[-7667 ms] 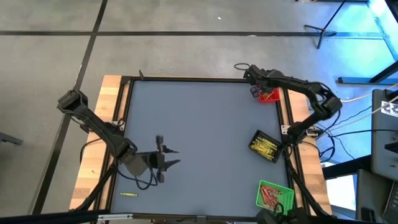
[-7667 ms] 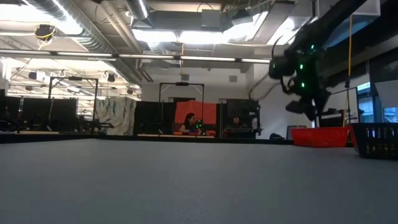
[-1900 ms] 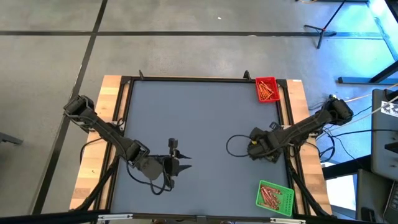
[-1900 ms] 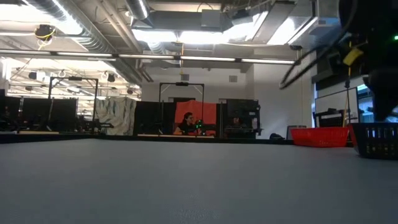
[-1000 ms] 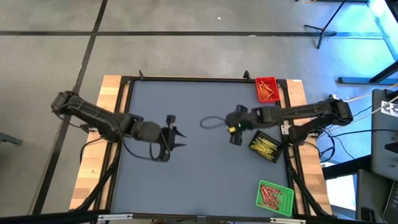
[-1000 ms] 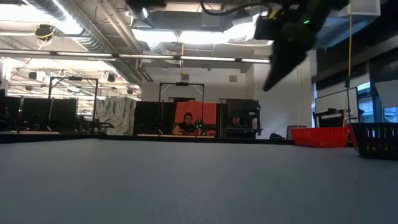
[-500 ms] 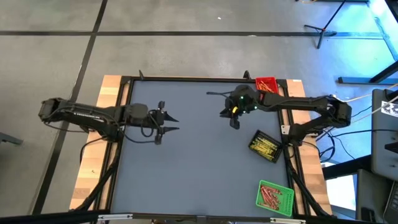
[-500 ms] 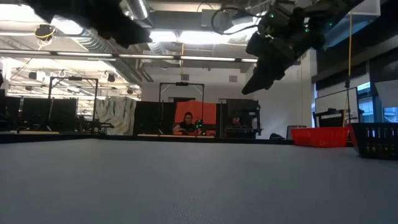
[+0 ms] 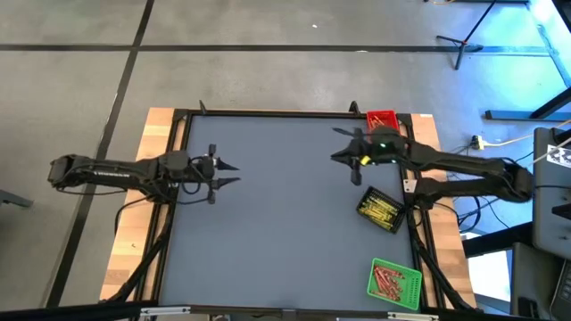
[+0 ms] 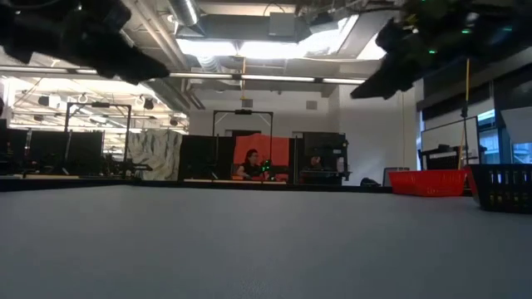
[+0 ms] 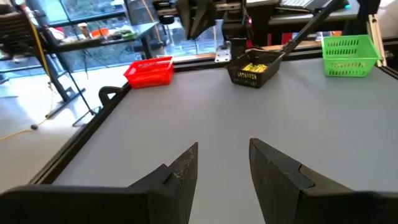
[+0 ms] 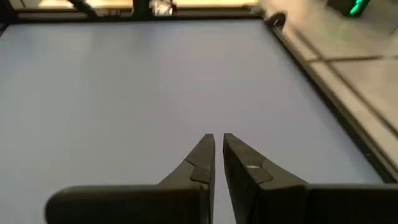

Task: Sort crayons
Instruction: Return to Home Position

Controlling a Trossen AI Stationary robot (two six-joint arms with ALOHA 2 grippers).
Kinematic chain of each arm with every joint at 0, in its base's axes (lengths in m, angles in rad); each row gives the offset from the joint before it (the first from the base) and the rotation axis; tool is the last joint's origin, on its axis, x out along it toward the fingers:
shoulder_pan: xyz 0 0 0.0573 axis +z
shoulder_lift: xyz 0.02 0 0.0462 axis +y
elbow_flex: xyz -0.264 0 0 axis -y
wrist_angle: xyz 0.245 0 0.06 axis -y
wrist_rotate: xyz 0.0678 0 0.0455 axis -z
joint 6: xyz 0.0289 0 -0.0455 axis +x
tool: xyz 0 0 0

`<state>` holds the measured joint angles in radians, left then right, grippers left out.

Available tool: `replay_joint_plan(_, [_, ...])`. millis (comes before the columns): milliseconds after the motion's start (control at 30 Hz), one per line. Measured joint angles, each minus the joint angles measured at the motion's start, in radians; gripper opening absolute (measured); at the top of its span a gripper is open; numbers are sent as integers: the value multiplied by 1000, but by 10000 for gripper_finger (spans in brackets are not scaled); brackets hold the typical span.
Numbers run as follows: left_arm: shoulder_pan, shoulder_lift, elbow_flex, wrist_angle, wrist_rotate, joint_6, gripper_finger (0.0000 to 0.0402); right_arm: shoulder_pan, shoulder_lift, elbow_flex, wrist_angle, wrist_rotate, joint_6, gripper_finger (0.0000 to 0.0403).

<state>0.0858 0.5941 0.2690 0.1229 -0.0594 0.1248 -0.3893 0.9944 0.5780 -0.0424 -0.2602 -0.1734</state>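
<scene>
Left gripper [image 11: 224, 148], left of centre in the high view: fingers parted, empty. Right gripper [image 12: 217, 140], upper right: almost closed, empty. Crayons [image 9: 378, 209] lie in trays [image 9: 370, 282] along the right edge.

We find three baskets lined up along the right edge of the surface [image 9: 277, 223], well apart from one another. The far basket [image 9: 382, 113] sits in the far right corner. The middle basket [image 9: 368, 193] sits about halfway down that edge, turned askew to it, and the near basket [image 9: 414, 283] is close to the near right corner. Crayons [image 9: 385, 278] lie inside all three. The right gripper [image 12: 217, 138] hangs above the surface just left of the far basket. The left gripper [image 11: 224, 144] hangs over the left side, across from it, facing the baskets.
</scene>
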Motion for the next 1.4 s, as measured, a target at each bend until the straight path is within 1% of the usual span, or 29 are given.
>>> replay_joint_plan(233, [15,-175,-117,-1,-15,-20,127,2,-293,-210,94,71,61,30])
replay_joint_plan(333, [15,-247,-170,-1,-35,-38,127,2,-433,-289,100,94,112,30])
replay_joint_plan(467, [15,-325,-235,-4,-35,-73,127,3,-607,-372,103,121,174,30])
replay_joint_plan(533, [14,-353,-261,-3,-40,-87,127,3,-696,-413,99,174,228,30])
replay_joint_plan(633, [14,-379,-262,-61,-83,-97,127,3,-819,-468,91,255,276,30])
replay_joint_plan(700, [14,-390,-262,-69,-83,-97,127,3,-886,-506,84,290,279,30])
replay_joint_plan(800, [14,-399,-262,-72,-78,-98,127,3,-975,-549,65,312,278,30])
replay_joint_plan(833, [14,-403,-262,-82,-78,-98,127,3,-996,-559,57,312,275,30])
replay_joint_plan(933, [14,-409,-262,-93,-56,-108,127,3,-988,-564,51,304,277,30])
replay_joint_plan(1033, [10,-417,-261,-103,-16,-124,127,3,-979,-564,45,265,275,30])
replay_joint_plan(1133, [-2,-429,-261,-106,4,-125,127,3,-976,-564,44,259,275,30])
replay_joint_plan(1267, [-6,-431,-261,-107,-5,-95,127,3,-950,-564,43,259,276,30])
replay_joint_plan(1400, [-5,-429,-261,-93,-75,-89,127,3,-924,-564,42,259,277,30])
